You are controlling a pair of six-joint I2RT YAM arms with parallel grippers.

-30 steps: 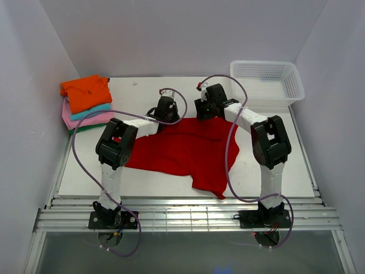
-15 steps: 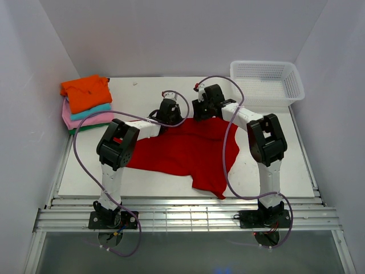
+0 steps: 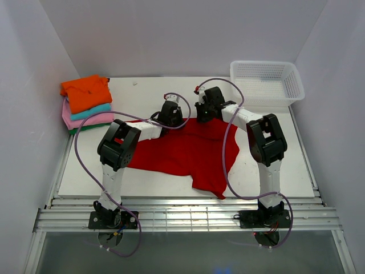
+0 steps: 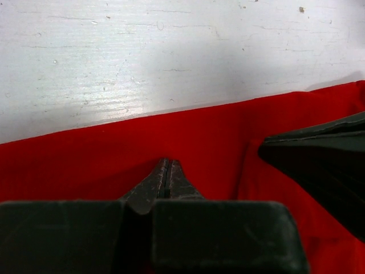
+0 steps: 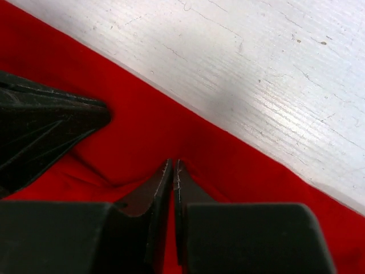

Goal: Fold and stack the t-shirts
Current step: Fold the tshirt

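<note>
A bright red t-shirt (image 3: 188,151) lies spread across the middle of the table (image 3: 142,91). Both grippers are down at its far edge, close together. My left gripper (image 3: 170,117) is shut, its tips (image 4: 168,163) pinched into the red t-shirt (image 4: 85,160) just inside the hem. My right gripper (image 3: 206,112) is shut too, with a strip of red cloth (image 5: 239,165) caught between its tips (image 5: 173,164). Each wrist view shows the other gripper's dark body at its side. The other t-shirts, orange (image 3: 86,91) over teal and pink, sit stacked at the far left.
A white mesh basket (image 3: 267,81) stands at the far right corner of the table. White walls close in the left, back and right sides. Both arms' cables loop over the red cloth. Bare white tabletop (image 4: 171,51) runs beyond the hem.
My right gripper has closed on the far hem of the red t-shirt. The left gripper stayed shut and slid slightly right. The cloth's far edge still lies almost straight between them.
</note>
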